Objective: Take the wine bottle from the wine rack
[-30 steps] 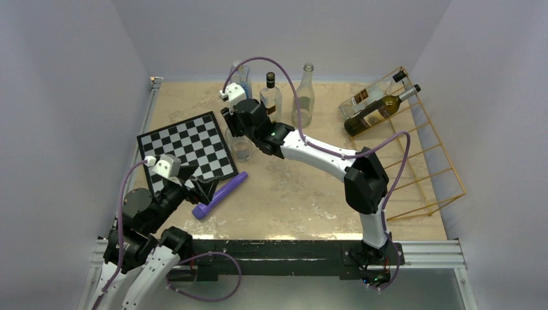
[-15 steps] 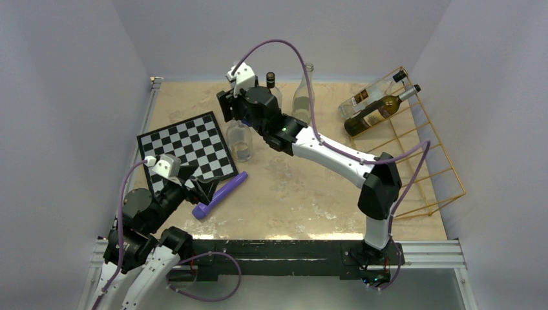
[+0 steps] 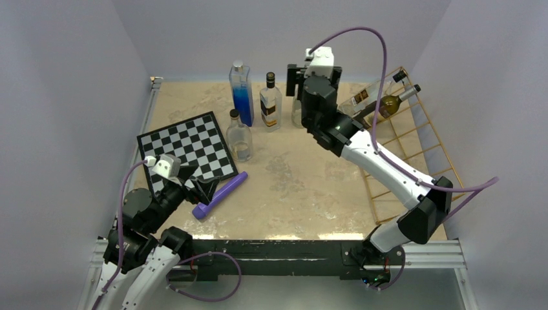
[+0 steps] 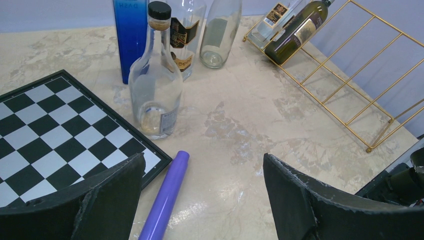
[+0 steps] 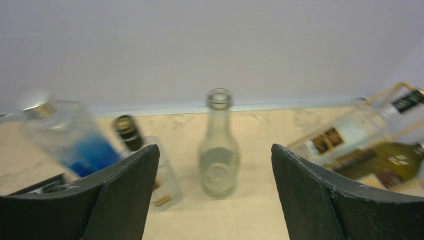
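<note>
The right gripper (image 5: pixel 215 148), jaws wide and empty, hangs left of the wine rack (image 3: pixel 420 150), where the dark wine bottle (image 4: pixel 297 34) lies slanted at far right. Reaching across could topple the standing clear bottle (image 5: pixel 218 167) or catch the neighbouring labelled bottle (image 4: pixel 274 15) instead

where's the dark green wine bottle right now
Top view: the dark green wine bottle lies slanted on the gold wine rack at the far right of the table, beside a clear bottle on the same rack.
</note>
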Controlling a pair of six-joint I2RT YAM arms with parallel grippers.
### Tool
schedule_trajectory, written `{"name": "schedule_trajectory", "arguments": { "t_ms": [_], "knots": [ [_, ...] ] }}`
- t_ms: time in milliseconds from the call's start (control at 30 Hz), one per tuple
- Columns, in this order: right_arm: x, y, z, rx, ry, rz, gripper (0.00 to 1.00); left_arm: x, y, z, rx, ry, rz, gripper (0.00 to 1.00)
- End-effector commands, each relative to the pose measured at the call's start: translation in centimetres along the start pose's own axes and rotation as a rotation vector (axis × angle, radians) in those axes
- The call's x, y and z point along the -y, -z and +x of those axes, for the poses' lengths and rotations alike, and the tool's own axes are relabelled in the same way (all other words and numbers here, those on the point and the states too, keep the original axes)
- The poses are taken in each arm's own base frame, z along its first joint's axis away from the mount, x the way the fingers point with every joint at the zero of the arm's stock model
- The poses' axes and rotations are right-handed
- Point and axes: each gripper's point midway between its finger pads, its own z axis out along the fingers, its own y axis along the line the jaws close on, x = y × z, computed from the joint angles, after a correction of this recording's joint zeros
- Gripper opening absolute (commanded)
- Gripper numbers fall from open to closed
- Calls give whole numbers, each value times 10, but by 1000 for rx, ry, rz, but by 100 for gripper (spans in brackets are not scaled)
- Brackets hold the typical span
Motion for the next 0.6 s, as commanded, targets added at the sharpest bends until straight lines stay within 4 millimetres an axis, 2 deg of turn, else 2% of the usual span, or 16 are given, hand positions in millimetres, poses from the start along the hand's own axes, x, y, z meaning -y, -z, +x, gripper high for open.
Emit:
{"name": "schedule_trajectory", "arguments": {
  "t_ms": [0, 133, 233, 567],
  "knots": [
    [92, 0, 9, -49, -21, 344, 88, 5, 2, -10, 30, -15, 19, 91],
    [142, -4, 21, -81, -52, 496, 95, 5, 3, -11, 30, -15, 18, 91],
    [179, -6, 31, -103, -85, 612, 96, 4, 3, -10, 29, -14, 15, 91],
    [272, -14, 68, -217, -173, 891, 94, 3, 2, -9, 24, -14, 9, 91]
  ]
}}
